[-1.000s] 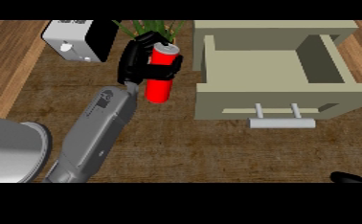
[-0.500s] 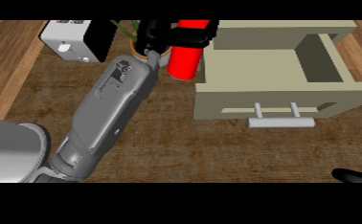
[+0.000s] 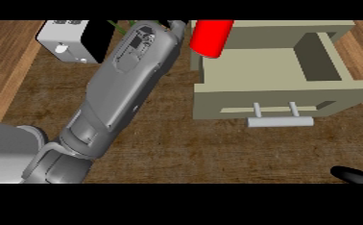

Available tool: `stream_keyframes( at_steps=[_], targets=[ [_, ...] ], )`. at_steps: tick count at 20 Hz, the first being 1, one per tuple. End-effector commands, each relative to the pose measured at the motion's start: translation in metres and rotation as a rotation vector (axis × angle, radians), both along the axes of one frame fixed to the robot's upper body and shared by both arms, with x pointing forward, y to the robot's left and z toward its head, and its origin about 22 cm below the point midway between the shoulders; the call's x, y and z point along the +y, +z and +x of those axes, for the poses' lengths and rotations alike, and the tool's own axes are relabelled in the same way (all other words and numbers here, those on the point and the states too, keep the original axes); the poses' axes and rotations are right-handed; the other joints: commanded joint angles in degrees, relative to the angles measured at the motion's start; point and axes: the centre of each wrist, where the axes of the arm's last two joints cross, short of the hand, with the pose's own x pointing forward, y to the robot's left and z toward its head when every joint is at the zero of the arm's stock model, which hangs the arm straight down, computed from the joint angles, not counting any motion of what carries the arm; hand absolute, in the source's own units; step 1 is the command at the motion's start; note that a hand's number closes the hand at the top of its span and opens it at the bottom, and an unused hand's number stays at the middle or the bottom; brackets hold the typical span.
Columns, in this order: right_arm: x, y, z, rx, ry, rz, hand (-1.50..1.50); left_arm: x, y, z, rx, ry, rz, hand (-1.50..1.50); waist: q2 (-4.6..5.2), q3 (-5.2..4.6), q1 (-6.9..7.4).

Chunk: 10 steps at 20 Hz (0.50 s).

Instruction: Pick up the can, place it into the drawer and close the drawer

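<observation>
brown wood-grain bench (image 3: 163,147) fills the view beneath us, with a paler wooden strip running along its left side. we see our left forearm (image 3: 117,94) stretching up from the lower left corner, long and grey, right across the middle of the bench toward the far edge. at its tip, the left robot hand (image 3: 175,25) is almost out of sight at the top of the view; only a sliver of black shows, so we cannot tell how its fingers are set.

and there's the red can (image 3: 211,37), up high, tilted, its upper end cut off by the top of the view. it hangs right beside that left robot hand, over the far-left corner of the open drawer (image 3: 276,105), overlapping the drawer's left wall. whether the hand actually has hold of it, we can't make out from here.

the drawer is beige, pulled open toward us, its inside floor bare and visible, with a pale grey handle (image 3: 279,121) sticking out of its front panel.

far left at the back we spot a white and black box-like appliance (image 3: 74,40), with a bit of green just beside it, behind the forearm.

down in the bottom right corner, a black tip of our right robot hand (image 3: 349,174) pokes in; its fingers are out of sight, so we cannot tell its state.
</observation>
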Motion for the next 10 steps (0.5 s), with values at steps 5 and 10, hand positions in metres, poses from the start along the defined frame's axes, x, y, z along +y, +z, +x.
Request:
stream_keyframes(
  at_steps=[5, 10],
  targets=[
    [0.010, 0.010, 0.002, -0.018, 0.030, 0.003, -1.50, -0.027, 0.021, 0.011, 0.012, 0.001, 0.048, 1.50, 0.51, 0.03, -1.67],
    [0.013, 0.008, 0.008, -0.045, 0.059, 0.010, -1.50, -0.044, 0.031, 0.006, 0.019, 0.041, 0.069, 1.50, 0.81, 0.12, -3.30]
  ],
)
